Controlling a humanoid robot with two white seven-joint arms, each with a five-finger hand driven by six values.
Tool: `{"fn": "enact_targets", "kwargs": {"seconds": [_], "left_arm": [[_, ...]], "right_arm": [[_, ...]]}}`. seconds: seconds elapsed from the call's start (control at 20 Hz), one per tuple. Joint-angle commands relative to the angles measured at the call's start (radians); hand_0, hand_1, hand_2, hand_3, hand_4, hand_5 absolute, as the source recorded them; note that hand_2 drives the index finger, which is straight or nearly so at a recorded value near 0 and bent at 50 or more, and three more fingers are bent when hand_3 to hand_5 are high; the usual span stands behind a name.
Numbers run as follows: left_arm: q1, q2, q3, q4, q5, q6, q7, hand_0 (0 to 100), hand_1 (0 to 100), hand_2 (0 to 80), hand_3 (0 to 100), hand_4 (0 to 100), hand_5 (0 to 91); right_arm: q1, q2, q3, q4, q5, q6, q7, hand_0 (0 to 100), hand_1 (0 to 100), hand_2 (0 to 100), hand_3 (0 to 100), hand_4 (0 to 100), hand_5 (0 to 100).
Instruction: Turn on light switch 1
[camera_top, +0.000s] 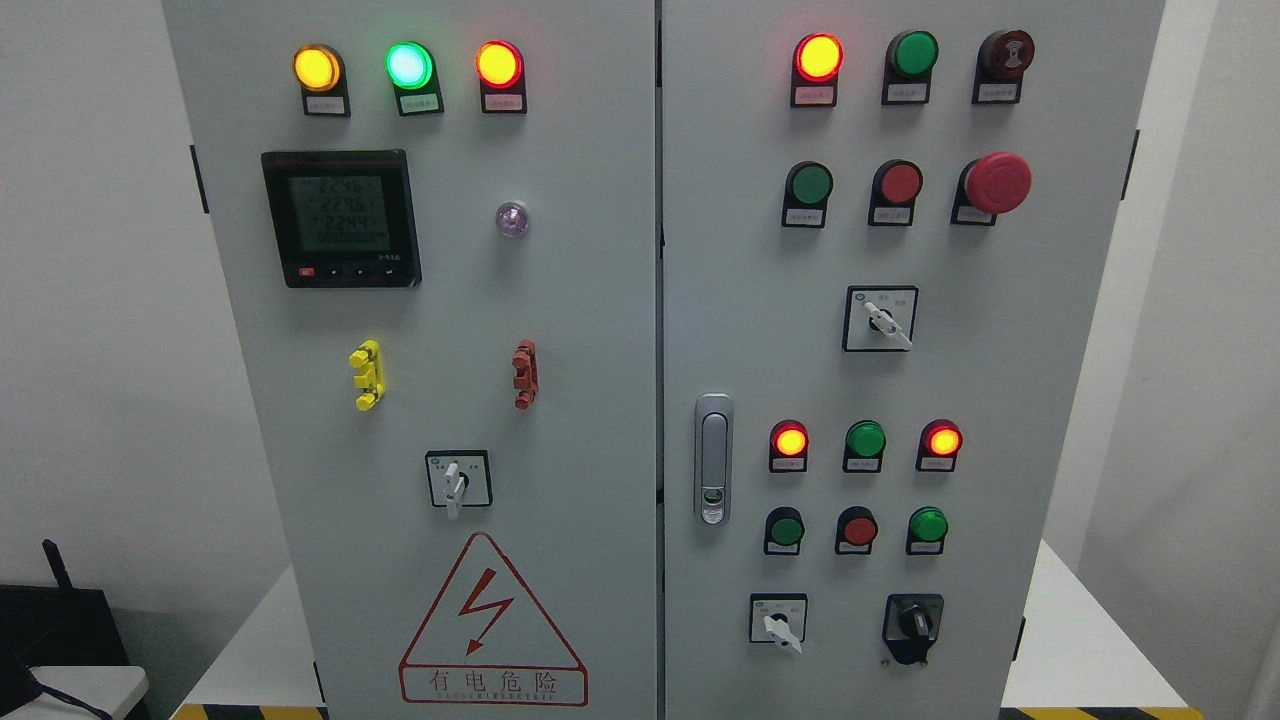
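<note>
You see neither of your arms from the head camera. Your left arm does not enter at the lower left or along the bottom edge, and your right arm does not enter at the lower right. Both hands are out of the picture, so you cannot read finger pose, wrist angle or grip state for either side.
</note>
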Motion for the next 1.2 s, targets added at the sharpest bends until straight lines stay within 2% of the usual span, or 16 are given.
{"fn": "enact_targets", "kwargs": {"seconds": [0.0, 0.15, 0.25, 0.45, 0.55, 0.7, 0.95, 1.05, 1.15], "left_arm": [[0.03, 0.008, 0.15, -0.232, -0.003, 0.0, -0.003, 43, 0, 0.0, 3, 8, 0.0], [0.033, 0.008, 0.17, -0.311, -0.007, 0.0, -0.004, 44, 0, 0.0, 5, 10, 0.0], [0.034, 0.008, 0.219, -0.409, -0.01, 0.003, -0.007, 44, 0, 0.0, 6, 11, 0.0], [0.034, 0.008, 0.285, -0.57, -0.05, 0.0, -0.01, 45, 0, 0.0, 10, 14, 0.0], [0.034, 0.011, 0.304, -0.656, -0.062, -0.002, -0.017, 45, 0, 2.5, 13, 17, 0.0], [0.042, 0.015, 0.338, -0.799, -0.072, -0.01, -0.073, 47, 0, 4.3, 17, 22, 0.0], [0.042, 0.015, 0.393, -1.029, -0.072, -0.011, -0.132, 48, 0, 7.4, 20, 26, 0.0], [0.04, 0.015, 0.405, -1.097, -0.072, -0.017, -0.138, 49, 0, 8.2, 22, 32, 0.0], [0.04, 0.015, 0.422, -1.163, -0.07, -0.03, -0.138, 50, 0, 12.0, 29, 38, 3.4]], "right_arm": [[0.0, 0.0, 0.0, 0.0, -0.017, -0.001, 0.0, 12, 39, 0, 0, 0, 0], [0.0, 0.0, 0.0, 0.0, -0.017, -0.001, 0.0, 12, 39, 0, 0, 0, 0], [0.0, 0.0, 0.0, 0.0, -0.017, -0.001, 0.0, 12, 39, 0, 0, 0, 0], [0.0, 0.0, 0.0, 0.0, -0.017, -0.001, 0.0, 12, 39, 0, 0, 0, 0], [0.0, 0.0, 0.0, 0.0, -0.017, -0.001, 0.0, 12, 39, 0, 0, 0, 0], [0.0, 0.0, 0.0, 0.0, -0.018, -0.001, 0.0, 12, 39, 0, 0, 0, 0], [0.0, 0.0, 0.0, 0.0, -0.017, -0.001, 0.0, 12, 39, 0, 0, 0, 0], [0.0, 0.0, 0.0, 0.0, -0.017, -0.001, 0.0, 12, 39, 0, 0, 0, 0], [0.0, 0.0, 0.0, 0.0, -0.017, -0.001, 0.0, 12, 39, 0, 0, 0, 0]]}}
